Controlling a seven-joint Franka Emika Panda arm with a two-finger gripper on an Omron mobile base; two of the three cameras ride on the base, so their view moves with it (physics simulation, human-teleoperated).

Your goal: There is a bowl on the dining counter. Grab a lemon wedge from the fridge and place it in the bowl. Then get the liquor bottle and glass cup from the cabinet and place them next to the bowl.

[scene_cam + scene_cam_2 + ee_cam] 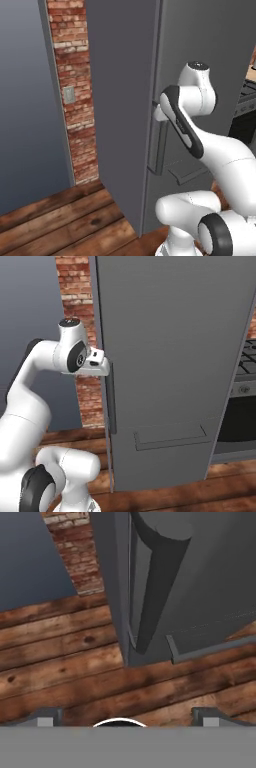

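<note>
I am holding my pincer [125, 714] with its jaws spread wide and nothing between them, right up by the long vertical bar handle [160, 577] of the fridge [175, 356]. The fridge is standing shut straight ahead of me, tall and dark grey, with a brick wall [75, 90] just to its left. Looking along my hand, I am seeing the handle running down towards the wooden floor [60, 662]
</note>
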